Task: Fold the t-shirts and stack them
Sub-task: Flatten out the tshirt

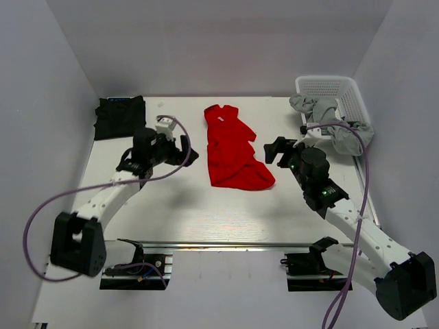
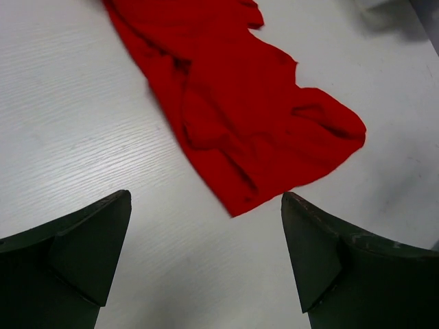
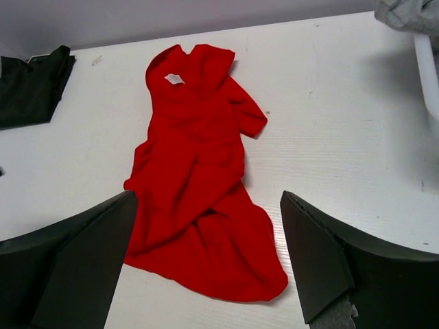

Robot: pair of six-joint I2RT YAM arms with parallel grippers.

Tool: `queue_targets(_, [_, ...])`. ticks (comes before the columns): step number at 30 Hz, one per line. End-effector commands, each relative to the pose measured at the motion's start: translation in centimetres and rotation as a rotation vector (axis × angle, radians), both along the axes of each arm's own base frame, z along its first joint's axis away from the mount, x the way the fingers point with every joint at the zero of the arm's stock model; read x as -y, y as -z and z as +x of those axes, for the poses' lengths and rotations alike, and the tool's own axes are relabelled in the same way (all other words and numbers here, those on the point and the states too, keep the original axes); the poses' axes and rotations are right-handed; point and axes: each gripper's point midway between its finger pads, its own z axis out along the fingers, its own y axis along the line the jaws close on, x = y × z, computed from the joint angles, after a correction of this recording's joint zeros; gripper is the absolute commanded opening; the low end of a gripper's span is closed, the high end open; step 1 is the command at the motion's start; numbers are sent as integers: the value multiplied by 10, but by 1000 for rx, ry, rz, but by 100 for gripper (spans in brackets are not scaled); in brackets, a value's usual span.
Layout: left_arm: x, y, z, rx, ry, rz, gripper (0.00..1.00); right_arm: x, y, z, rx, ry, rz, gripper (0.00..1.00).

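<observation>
— Our left gripper [image 2: 206,199] hangs well above the white wood-grain table [image 1: 206,212], its two dark fingers spread wide with nothing between them. Do we see the same on the other side?

— We do. Our right gripper [image 3: 209,195] is parted just as widely and carries nothing. It is held high over the table too, on the right of the cloth and pointing towards it.

— And what lies between the two?

— The bright red short-sleeved t-shirt [image 1: 230,147], unfolded and rumpled in the middle of the table, lying lengthwise away from us. The end nearest us is the hem, bunched up and fanned out wide. From our left wrist, one pointed corner of the shirt reaches towards the gap between the fingers, with bare table between it and each of them.

— Farther along?

— The shirt narrows and one sleeve sticks out to the right. The collar is at the far end, with a small white label [image 3: 174,79] showing inside the neck.

— And beyond that?

— In the far left corner we see the black t-shirt [image 1: 120,116], which looks folded into a flat, squarish pad well apart from the red one. In the far right corner stands a white plastic lattice basket [image 1: 336,89], with grey cloth [image 1: 346,137] draped over its near rim and hanging down outside it.
</observation>
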Motion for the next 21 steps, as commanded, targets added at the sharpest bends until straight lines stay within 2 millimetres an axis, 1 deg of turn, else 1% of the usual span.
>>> queue_targets(1, [44,-3,8,-12,208,-56,100,-5,-5,3,-6,-6,32,90])
queue_targets(2, [57,-12,16,3,233,-59,100,-5,3,5,-32,6,27,90])
queue_targets(3, [64,-6,18,-22,246,-54,100,-2,6,5,-51,19,16,90])
queue_targets(4, [73,-10,24,-16,265,-47,100,-1,10,7,-65,33,16,90])
queue_targets(5, [86,8,26,-59,275,-23,100,2,17,8,-85,52,11,90])
queue_targets(6, [93,13,28,-64,284,0,100,4,22,7,-101,61,0,90])
queue_targets(7, [97,11,37,-67,261,24,100,5,25,7,-110,68,-3,90])
queue_targets(8, [110,29,35,-98,279,62,100,9,29,8,-118,93,-5,90])
queue_targets(9, [116,34,37,-113,274,84,100,12,35,6,-140,108,-16,90])
queue_targets(10, [119,33,45,-109,248,124,100,14,39,6,-154,131,-4,90])
queue_targets(11, [124,39,46,-114,250,151,100,19,46,5,-174,155,-13,90])
queue_targets(12, [136,54,42,-142,263,181,100,27,52,6,-190,203,-17,90])
queue_targets(13, [139,53,50,-127,231,210,100,32,51,6,-191,249,-2,90])
queue_targets(14, [142,61,48,-146,224,240,98,36,55,5,-207,276,-1,90])
queue_targets(15, [150,68,44,-153,228,268,98,43,54,7,-203,314,-5,90])
queue_targets(16, [152,65,53,-131,198,305,96,50,60,3,-227,351,-25,90])
queue_targets(17, [150,87,50,-186,188,364,96,53,59,3,-227,363,-25,90])
queue_targets(18, [150,93,51,-196,170,401,96,54,59,3,-225,372,-26,90])
queue_targets(19, [151,91,58,-173,127,445,96,58,58,2,-219,392,-27,90])
queue_targets(20, [151,107,55,-209,118,483,96,58,58,2,-216,393,-18,90])
queue_targets(21, [153,111,56,-210,114,501,94,58,60,2,-216,393,-21,90])
